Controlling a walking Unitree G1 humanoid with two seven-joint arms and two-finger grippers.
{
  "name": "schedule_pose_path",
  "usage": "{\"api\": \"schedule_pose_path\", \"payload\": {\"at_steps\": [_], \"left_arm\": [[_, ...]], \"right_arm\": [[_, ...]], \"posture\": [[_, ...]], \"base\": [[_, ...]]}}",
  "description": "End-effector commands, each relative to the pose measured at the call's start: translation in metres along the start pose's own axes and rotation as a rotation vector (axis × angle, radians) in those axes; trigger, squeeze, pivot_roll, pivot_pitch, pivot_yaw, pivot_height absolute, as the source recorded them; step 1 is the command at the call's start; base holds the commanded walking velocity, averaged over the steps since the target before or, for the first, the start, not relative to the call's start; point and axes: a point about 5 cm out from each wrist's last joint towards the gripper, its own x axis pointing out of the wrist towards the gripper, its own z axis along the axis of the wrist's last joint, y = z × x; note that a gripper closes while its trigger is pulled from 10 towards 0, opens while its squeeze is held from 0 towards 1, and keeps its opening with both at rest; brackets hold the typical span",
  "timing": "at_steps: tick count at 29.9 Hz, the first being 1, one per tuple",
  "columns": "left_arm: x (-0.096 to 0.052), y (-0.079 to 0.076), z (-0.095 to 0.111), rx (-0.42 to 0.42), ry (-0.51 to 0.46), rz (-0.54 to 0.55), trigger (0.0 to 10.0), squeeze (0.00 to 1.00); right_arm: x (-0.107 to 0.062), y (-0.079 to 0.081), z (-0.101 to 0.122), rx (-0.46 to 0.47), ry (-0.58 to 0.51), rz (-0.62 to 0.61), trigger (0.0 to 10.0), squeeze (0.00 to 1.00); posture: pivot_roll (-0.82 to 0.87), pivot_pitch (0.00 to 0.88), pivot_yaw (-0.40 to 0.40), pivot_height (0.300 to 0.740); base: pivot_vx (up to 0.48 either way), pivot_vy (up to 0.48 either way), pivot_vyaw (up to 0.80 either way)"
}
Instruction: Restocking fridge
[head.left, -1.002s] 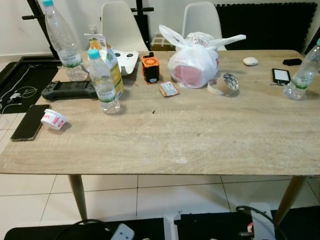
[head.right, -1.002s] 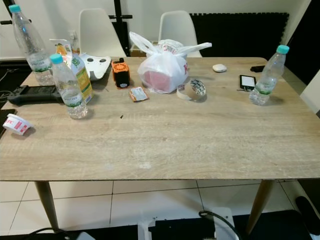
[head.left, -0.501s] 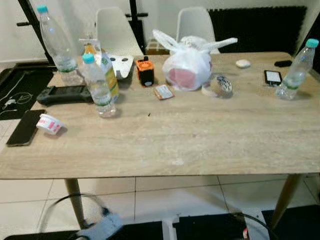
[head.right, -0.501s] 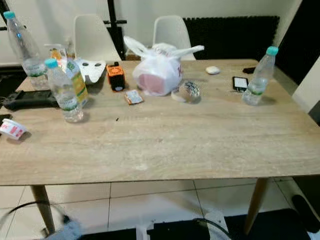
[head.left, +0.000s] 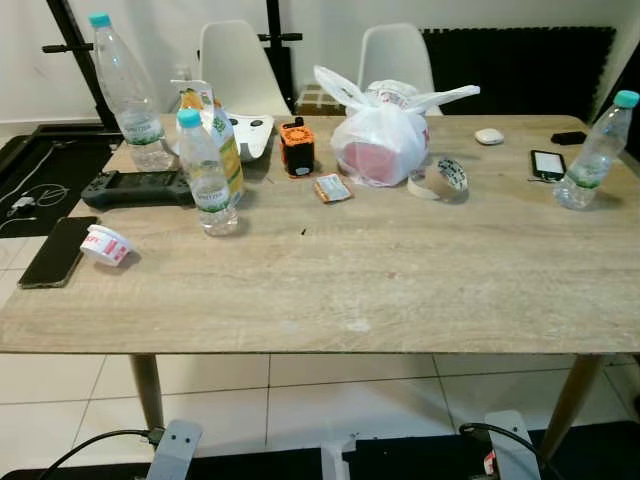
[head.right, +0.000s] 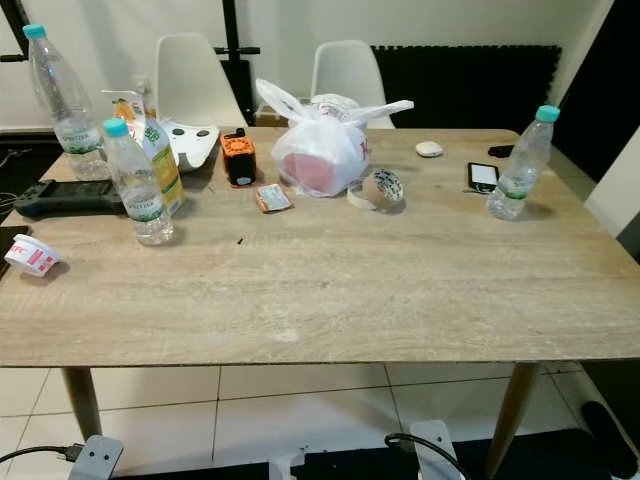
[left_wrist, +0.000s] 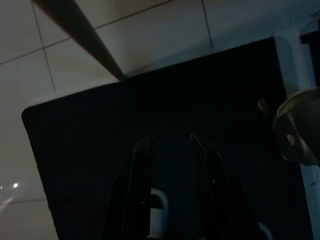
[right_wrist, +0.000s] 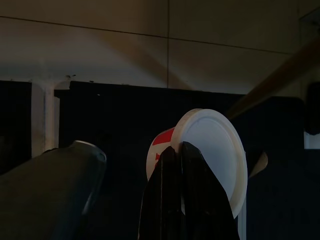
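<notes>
Both arms hang below the table (head.left: 400, 290). The right gripper (right_wrist: 180, 165) pinches a white-lidded cup (right_wrist: 215, 155); the left gripper (left_wrist: 170, 150), empty and parted, lies nearer the upright bottles (head.left: 207, 175).

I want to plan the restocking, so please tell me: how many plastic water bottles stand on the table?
3. One tall bottle stands at the far left corner, one nearer bottle just in front of the juice carton, and one bottle near the right edge beside the phone. None looks hidden.

bare table front (head.left: 400, 290), bottles (head.left: 207, 175) behind
</notes>
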Motion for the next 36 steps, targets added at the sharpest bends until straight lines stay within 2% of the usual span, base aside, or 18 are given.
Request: {"api": "schedule_pose_path", "payload": {"at_steps": [1,6,36], "left_arm": [[-0.0003,-0.0004,-0.0019,0.015,0.013,-0.009,10.0,0.29],[0.0002,0.0003,-0.0007,0.041,0.017,-0.009,10.0,0.29],[0.0008,0.0016,0.0012,0.056,0.015,-0.011,10.0,0.29]], "right_arm": [[-0.0002,-0.0016,-0.0015,0.000,0.007,0.001,10.0,0.00],[-0.0005,-0.0027,-0.0035,0.025,0.017,-0.009,10.0,0.00],[-0.0017,-0.0015,-0.0089,0.037,0.035,-0.009,10.0,0.00]], "posture": [[0.05,0.000,-0.018,0.740],[0.04,0.000,-0.015,0.740],[0.04,0.000,-0.014,0.740]], "base": [[0.000,0.000,0.00],[0.000,0.000,-0.09],[0.000,0.000,-0.72]]}}
